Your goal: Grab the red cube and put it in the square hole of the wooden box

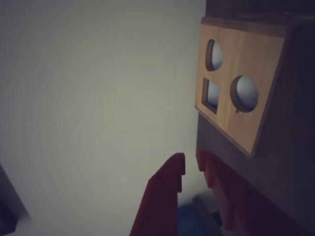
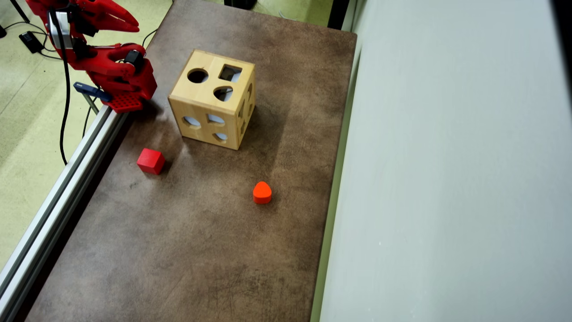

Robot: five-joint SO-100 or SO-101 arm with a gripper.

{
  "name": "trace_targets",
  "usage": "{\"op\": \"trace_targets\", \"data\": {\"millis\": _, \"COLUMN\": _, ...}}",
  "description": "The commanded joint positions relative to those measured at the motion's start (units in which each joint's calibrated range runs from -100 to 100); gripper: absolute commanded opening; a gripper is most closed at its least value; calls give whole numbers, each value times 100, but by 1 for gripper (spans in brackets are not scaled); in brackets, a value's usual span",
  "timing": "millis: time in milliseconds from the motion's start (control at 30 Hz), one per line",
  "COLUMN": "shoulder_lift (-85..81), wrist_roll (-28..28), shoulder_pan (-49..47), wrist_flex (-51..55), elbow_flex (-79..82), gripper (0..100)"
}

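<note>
On the brown worktop [image 2: 201, 250] in the overhead view, left to right: red arm folded at top-left, pincer [image 2: 129, 20] slightly parted, holding nothing; red cube [image 2: 151, 161] alone near the left rail; wooden box [image 2: 210, 100] upright, square hole [image 2: 230, 73] on its top face; orange rounded-triangle block [image 2: 262, 192] apart, lower right.

Arm [image 2: 105, 60]: red, folded up at the 10 o'clock corner of the overhead view.
Gripper [image 1: 191, 166]: enters the wrist view from 6 o'clock, holding nothing.
Fingers [image 1: 167, 184]: red, toothed, tips nearly together with a narrow gap.
</note>
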Motion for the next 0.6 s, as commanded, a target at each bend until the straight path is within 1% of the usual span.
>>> {"op": "trace_targets", "data": {"millis": 0, "shoulder_lift": 1080, "wrist_roll": 29, "shoulder_pan": -10, "wrist_flex": -31, "elbow_flex": -114, "gripper": 5}}
{"op": "trace_targets", "data": {"millis": 200, "shoulder_lift": 2379, "wrist_roll": 93, "shoulder_pan": 27, "wrist_flex": -23, "elbow_flex": -1089, "gripper": 5}}
{"op": "trace_targets", "data": {"millis": 367, "shoulder_lift": 3296, "wrist_roll": 640, "shoulder_pan": 101, "wrist_flex": 25, "elbow_flex": -1804, "gripper": 5}}
{"op": "trace_targets", "data": {"millis": 433, "shoulder_lift": 3492, "wrist_roll": 889, "shoulder_pan": 376, "wrist_flex": 33, "elbow_flex": -1831, "gripper": 5}}
{"op": "trace_targets", "data": {"millis": 567, "shoulder_lift": 3662, "wrist_roll": 1343, "shoulder_pan": 1223, "wrist_flex": 33, "elbow_flex": -1742, "gripper": 5}}
